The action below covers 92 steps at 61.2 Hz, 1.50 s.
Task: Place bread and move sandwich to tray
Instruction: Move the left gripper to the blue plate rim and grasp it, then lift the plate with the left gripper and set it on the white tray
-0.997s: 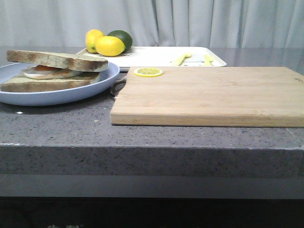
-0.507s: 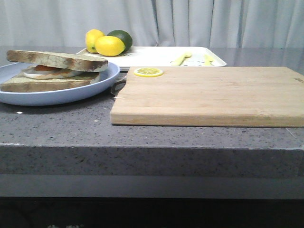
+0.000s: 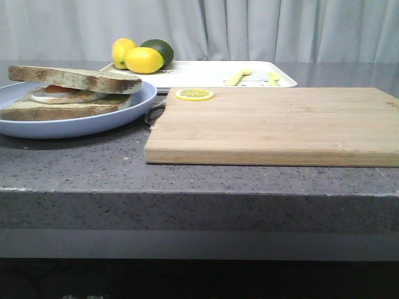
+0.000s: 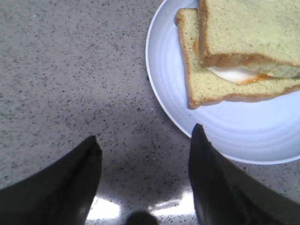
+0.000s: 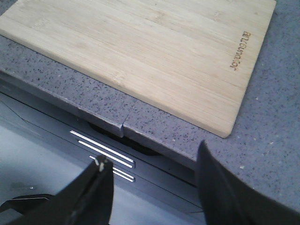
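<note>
The sandwich (image 3: 68,90), two brown-crusted slices with a fried egg between them, lies on the round pale-blue plate (image 3: 134,109) at the left of the counter. It also shows in the left wrist view (image 4: 234,51) on its plate (image 4: 164,70). The top slice of bread (image 3: 75,79) rests on the egg. The white tray (image 3: 206,73) lies at the back. My left gripper (image 4: 145,150) is open and empty, over bare counter beside the plate's rim. My right gripper (image 5: 152,173) is open and empty, over the counter's front edge near the cutting board's corner. Neither gripper shows in the front view.
A light wooden cutting board (image 3: 274,124) fills the middle and right of the counter, with a lemon slice (image 3: 194,94) at its far left corner. Two lemons (image 3: 143,60) and a green fruit (image 3: 159,50) sit on the tray's left end, with small yellow utensils (image 3: 237,76) on it.
</note>
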{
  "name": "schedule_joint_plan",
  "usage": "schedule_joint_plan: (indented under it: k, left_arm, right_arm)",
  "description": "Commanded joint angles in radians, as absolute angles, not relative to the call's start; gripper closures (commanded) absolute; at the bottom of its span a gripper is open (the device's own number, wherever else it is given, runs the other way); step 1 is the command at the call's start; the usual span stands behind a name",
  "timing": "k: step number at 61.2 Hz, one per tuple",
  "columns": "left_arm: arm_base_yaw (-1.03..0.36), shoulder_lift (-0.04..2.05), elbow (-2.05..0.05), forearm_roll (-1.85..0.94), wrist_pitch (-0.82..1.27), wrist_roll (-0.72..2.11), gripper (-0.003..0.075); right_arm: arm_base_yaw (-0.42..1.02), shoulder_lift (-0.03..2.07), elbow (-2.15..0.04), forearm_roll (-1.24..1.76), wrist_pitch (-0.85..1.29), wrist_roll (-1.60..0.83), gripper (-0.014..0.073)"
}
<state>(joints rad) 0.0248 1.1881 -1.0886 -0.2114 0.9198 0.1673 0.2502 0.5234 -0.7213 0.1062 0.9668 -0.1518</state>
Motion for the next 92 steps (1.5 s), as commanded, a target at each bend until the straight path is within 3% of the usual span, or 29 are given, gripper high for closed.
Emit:
schedule_joint_plan:
  k: [1,12,43,64,85,92]
  left_arm:
    - [0.096,1.256,-1.159,-0.400,0.912,0.290,0.0311]
    - [0.176,1.407,-1.225,-0.529,0.923,0.326,0.0311]
    - [0.179,1.644,-1.310,-0.686,0.933,0.401,0.0342]
    - [0.179,1.700,-1.310,-0.696,0.931,0.406,0.0482]
    - [0.179,1.697,-1.310,-0.743,0.935,0.409,0.0732]
    - [0.179,1.685,-1.317,-0.788,0.949,0.448,0.0738]
  right_arm:
    - [0.242,0.526,-0.747,0.103,0.913,-0.150,0.0183]
    - [0.242,0.526,-0.747,0.103,0.913,-0.150,0.0183]
    - [0.242,0.526,-0.747,0.103,0.913,-0.150,0.0183]
    - [0.242,0.526,-0.747,0.103,0.913,-0.150,0.0183]
    - [0.242,0.526,-0.747,0.103,0.913,-0.150,0.0183]
    - [0.242,0.526,-0.747,0.103,0.913,-0.150,0.0183]
